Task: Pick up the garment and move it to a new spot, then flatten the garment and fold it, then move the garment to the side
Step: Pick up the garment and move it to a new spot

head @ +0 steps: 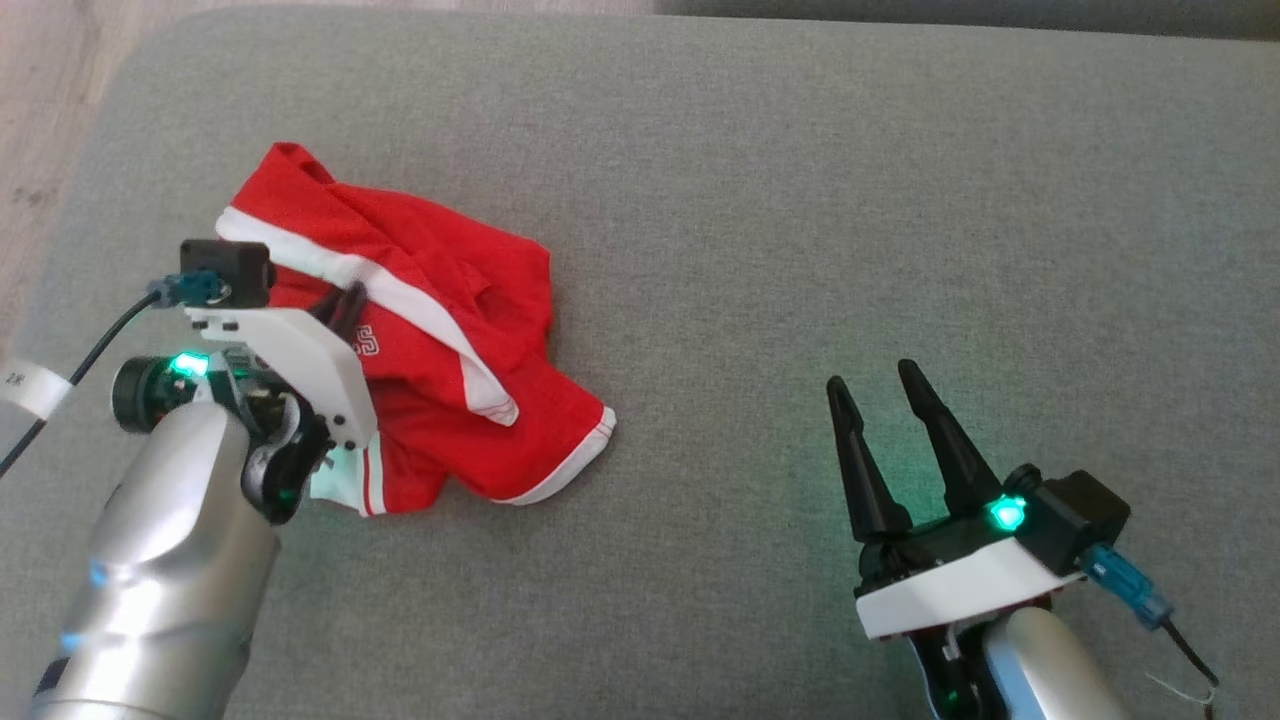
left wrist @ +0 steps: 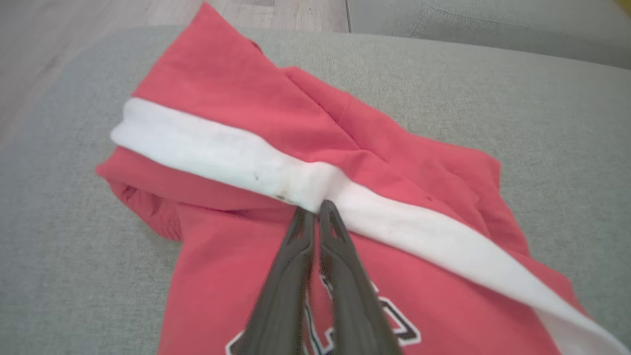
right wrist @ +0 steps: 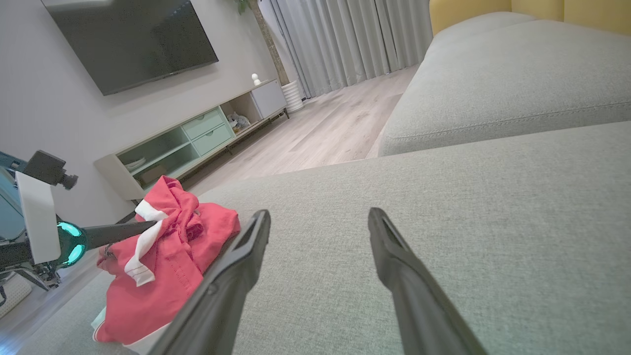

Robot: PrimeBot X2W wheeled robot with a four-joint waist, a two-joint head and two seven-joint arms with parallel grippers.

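Note:
The garment (head: pixel 480 440), a red jersey, lies crumpled at the left of the grey cushion (head: pixel 800 200), showing black-and-white lettering (head: pixel 367 343) and a striped white sleeve (head: pixel 355 485). A wide white band (left wrist: pixel 207 148) crosses the red cloth on top; whether it belongs to the jersey or to a separate piece I cannot tell. My left gripper (head: pixel 345 300) is shut, its tips pinching this band (left wrist: pixel 315 207) above the lettering (left wrist: pixel 394 325). The right wrist view shows the pile (right wrist: pixel 162 291) with the left gripper (right wrist: pixel 153 226) at it. My right gripper (head: pixel 868 378) is open over bare cushion (right wrist: pixel 319 213), well to the right.
Wood floor (head: pixel 40 100) runs past the cushion's left edge. A second grey cushion (right wrist: pixel 493 88) lies beyond a seam. Across the room stand a low cabinet (right wrist: pixel 197 143) and a wall screen (right wrist: pixel 133 39).

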